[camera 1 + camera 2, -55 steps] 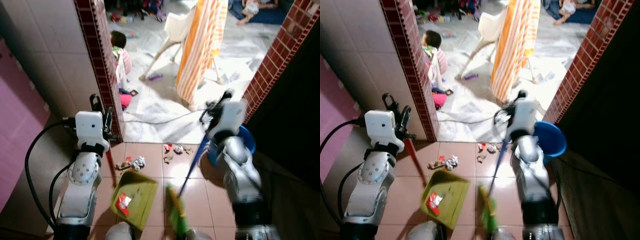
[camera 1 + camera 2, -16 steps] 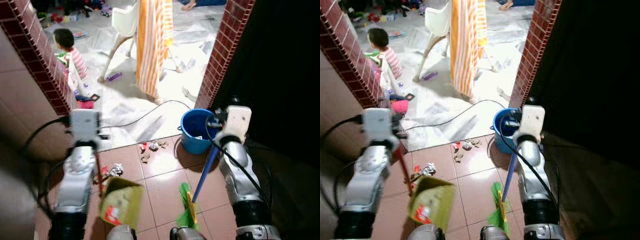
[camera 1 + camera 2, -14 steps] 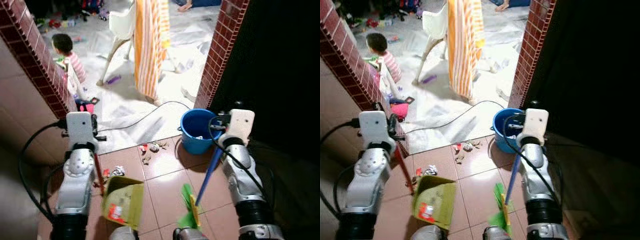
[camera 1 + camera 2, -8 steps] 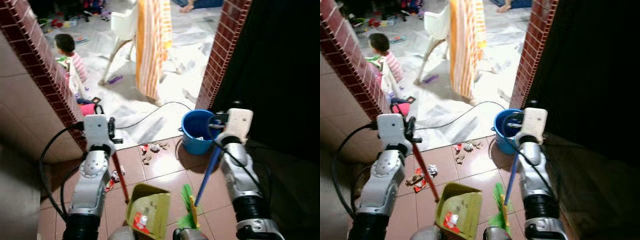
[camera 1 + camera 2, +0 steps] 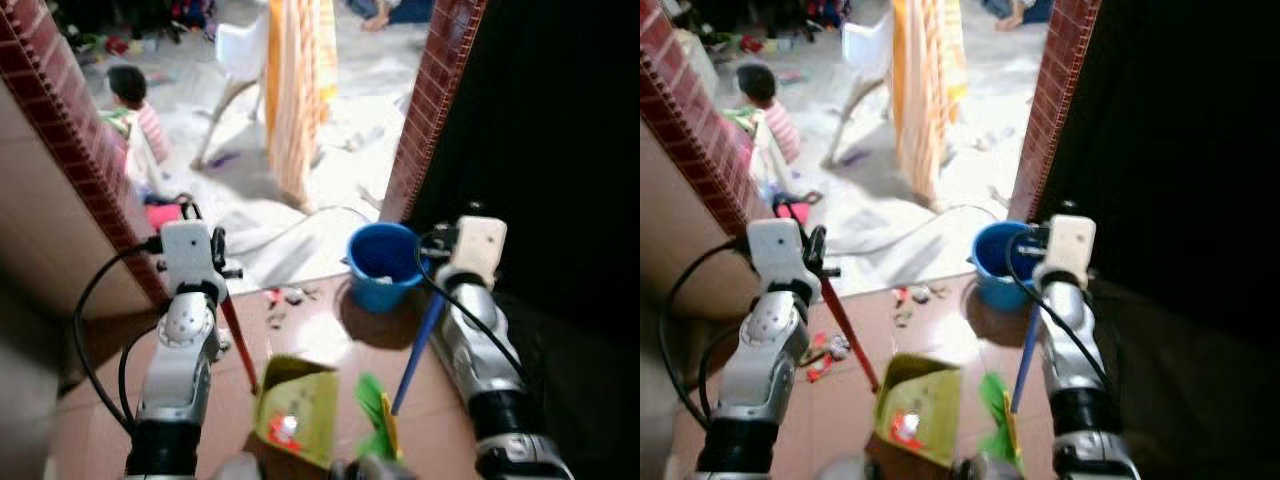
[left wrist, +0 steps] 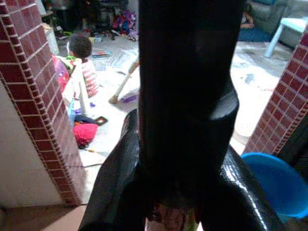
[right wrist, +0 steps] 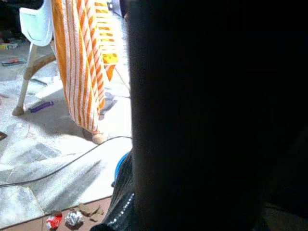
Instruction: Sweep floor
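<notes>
Two tools in play: the right gripper (image 5: 452,262) clasps a light, stiff blue broom (image 5: 412,352) near its top; the left gripper (image 5: 207,268) clamps the red-handled dustpan (image 5: 296,409). Featherweight scraps (image 5: 910,295) lie by the blue bucket (image 5: 382,264).

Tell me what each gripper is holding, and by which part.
The left gripper holds the dustpan by the top of its red handle. The right gripper holds the broom by the top of its blue handle.
</notes>
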{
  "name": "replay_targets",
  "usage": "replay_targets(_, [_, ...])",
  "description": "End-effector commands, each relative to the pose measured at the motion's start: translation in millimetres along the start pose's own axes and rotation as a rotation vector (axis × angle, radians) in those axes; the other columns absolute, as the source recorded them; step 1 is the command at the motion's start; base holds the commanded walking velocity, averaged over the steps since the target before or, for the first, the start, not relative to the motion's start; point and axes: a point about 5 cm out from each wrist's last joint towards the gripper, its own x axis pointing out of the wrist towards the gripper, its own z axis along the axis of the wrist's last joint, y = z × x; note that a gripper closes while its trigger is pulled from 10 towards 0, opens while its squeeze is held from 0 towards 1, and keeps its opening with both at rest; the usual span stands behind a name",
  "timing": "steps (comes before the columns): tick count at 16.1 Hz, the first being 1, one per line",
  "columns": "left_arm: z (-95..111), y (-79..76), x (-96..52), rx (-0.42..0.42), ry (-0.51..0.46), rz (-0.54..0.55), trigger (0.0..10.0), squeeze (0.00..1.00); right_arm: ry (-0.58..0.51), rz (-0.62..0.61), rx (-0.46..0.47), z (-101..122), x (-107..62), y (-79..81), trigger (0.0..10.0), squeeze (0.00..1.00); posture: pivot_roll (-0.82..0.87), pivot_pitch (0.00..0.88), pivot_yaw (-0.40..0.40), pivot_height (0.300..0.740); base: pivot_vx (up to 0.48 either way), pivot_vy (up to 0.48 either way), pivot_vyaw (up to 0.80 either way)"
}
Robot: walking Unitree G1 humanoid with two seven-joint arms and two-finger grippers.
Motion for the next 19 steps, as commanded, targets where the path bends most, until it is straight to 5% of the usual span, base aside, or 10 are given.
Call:
replay_targets(1, [11.8, -2.2, 0.1, 0.012, -0.060, -0.004, 10.0, 0.00, 0.001, -0.007, -0.023, 1.5, 2.4, -5.3, 10.0, 0.00, -0.01, 0.000, 0.012, 0.740, 0.000, 0.000, 0.00])
replay_targets(5, [13.6, -2.1, -0.4, -0.041, -0.071, 0.023, 10.0, 0.00, -0.014, 0.011, -0.043, 3.6, 3.3, -2.9, 10.0, 0.00, -0.02, 0.000, 0.009, 0.740, 0.000, 0.000, 0.00])
replay_targets(10, [57.5, 11.3, 14.1, -0.076, -0.197, 0.121, 10.0, 0.00, -0.022, 0.022, -0.062, 3.6, 4.2, -2.5, 10.0, 0.00, -0.02, 0.000, 0.012, 0.740, 0.000, 0.000, 0.00])
replay_targets(13, [96.7, 20.8, 10.5, -0.014, -0.370, 0.174, 10.0, 0.00, -0.005, 0.015, -0.072, -3.1, 0.6, -7.1, 10.0, 0.00, -0.01, 0.000, 0.011, 0.740, 0.000, 0.000, 0.00])
replay_targets(19, [136.5, 28.0, 13.1, -0.039, -0.488, 0.220, 10.0, 0.00, 0.013, 0.029, -0.073, -8.9, -2.2, -2.8, 10.0, 0.00, -0.01, 0.000, 0.005, 0.740, 0.000, 0.000, 0.00])
